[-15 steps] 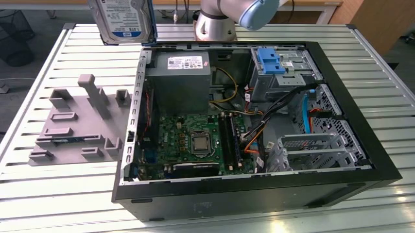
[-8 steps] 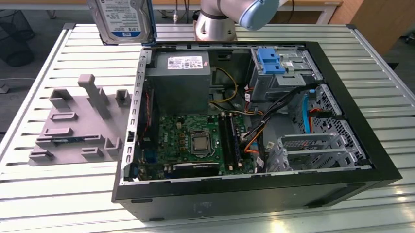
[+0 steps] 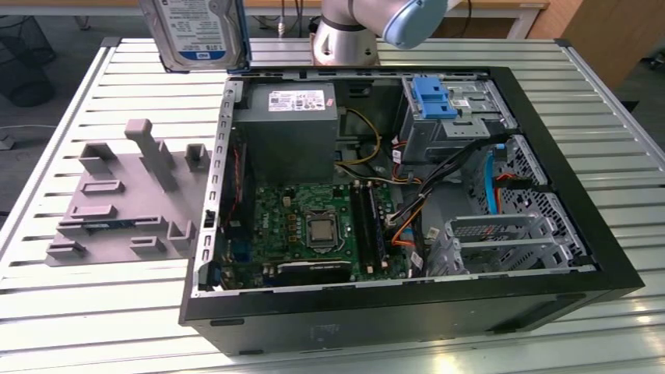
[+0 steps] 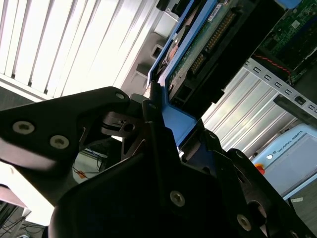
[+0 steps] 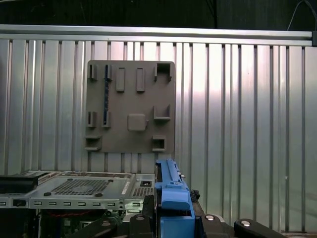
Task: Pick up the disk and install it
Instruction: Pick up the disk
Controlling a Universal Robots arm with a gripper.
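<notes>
Blue plastic and bare silver metal, that was what hung in the air at the far edge of the tabletop (image 3: 93,312): the disk (image 3: 198,31) was up off everything, on edge with its label facing the room, beyond the back wall of the open computer case (image 3: 582,257) and just beside the arm (image 3: 359,27). In the second wrist view the end effector (image 4: 178,134) was clamped narrow onto the blue carrier frame (image 4: 173,114), a black finger on each side of the plastic, and the drive's green circuit board and connector row ran out past the grip, untouched. So the pick-up looked done and the installing not; the drive cage (image 3: 499,241) in the near corner of the case sat without it. By my reckoning this thing was dense for its size, fully rigid, and slick on the metal faces, while the carrier was the softer part and might flex a little under the squeeze. It would not like a knock, and the exposed board was no place for a finger. The frame's end looked like the right hold, as long as the weight hanging out beyond the grip didn't lever it crooked. The grey fixture plate (image 3: 114,202) lay right beside the case, on the exterior view's left.
</notes>
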